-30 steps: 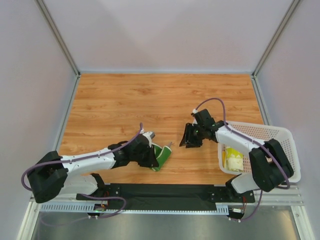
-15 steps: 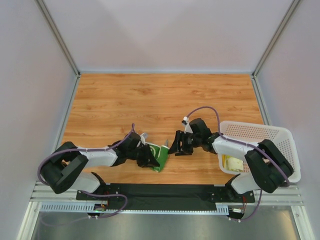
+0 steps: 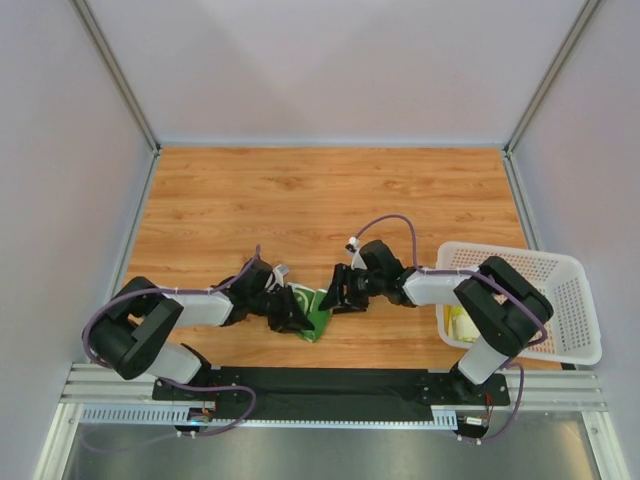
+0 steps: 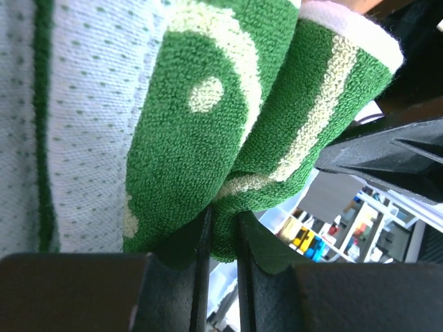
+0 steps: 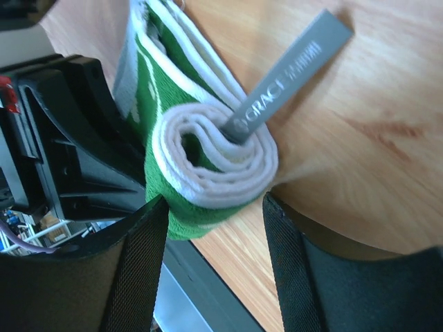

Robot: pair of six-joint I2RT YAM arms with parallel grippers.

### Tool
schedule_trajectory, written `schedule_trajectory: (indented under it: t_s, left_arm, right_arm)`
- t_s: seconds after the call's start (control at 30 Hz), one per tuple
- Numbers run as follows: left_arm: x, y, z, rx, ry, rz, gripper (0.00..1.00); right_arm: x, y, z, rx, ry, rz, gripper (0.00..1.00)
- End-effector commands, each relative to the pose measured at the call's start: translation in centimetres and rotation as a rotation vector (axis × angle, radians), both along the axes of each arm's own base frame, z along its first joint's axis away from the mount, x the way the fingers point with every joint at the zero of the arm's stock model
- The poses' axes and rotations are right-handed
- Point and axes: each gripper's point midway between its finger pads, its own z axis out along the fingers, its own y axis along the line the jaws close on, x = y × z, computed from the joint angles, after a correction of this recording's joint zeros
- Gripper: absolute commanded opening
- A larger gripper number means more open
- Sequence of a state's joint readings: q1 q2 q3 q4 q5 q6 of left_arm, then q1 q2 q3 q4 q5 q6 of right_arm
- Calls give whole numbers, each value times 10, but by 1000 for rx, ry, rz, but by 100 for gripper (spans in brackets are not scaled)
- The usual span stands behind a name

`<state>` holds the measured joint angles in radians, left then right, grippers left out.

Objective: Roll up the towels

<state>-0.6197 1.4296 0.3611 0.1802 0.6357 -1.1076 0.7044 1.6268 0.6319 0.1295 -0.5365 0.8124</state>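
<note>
Right wrist view, mid-roll on the dark green towel point(image 5: 208, 162): wound into a tight spiral of thick looped terry, white at the edges, with a flat grey woven label point(image 5: 287, 72) poking from its core, lying on the wood-grain bench point(image 5: 360, 131). Framed by the right tool point(image 5: 214, 204), spread wide to either side of the roll's end, close in but contact unclear. Pinched from the opposite end by the left tool point(image 4: 223, 218), pressed together on a fold of the same cloth, with soft pile and cream swirls bulging just above the tips and a thin, pale, dotted backing off to one side. Judged to be the finishing step for this towel; next move likely an even squeeze of the open tool onto the spiral, firm enough to stop it springing loose. Pale yellow towel point(image 3: 462, 322) well to the right of the right tool, bundled inside the white perforated plastic basket point(image 3: 565, 265); whether properly rolled, impossible to tell.
</note>
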Motion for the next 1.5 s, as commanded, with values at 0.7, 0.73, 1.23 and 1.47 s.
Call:
schedule_trajectory:
  t_s: [0.7, 0.73, 1.23, 1.47]
  left_arm:
    - [5, 47, 11, 286, -123, -21, 42]
    - [10, 48, 17, 305, -160, -15, 43]
    - [11, 15, 93, 575, -790, -265, 47]
    - [0, -15, 72, 657, -842, -401, 47]
  right_arm:
    - [18, 6, -12, -106, 5, -68, 11]
    - [18, 6, -10, -116, 0, -67, 11]
    - [5, 11, 14, -258, 12, -9, 10]
    - [2, 11, 14, -297, 33, -7, 8]
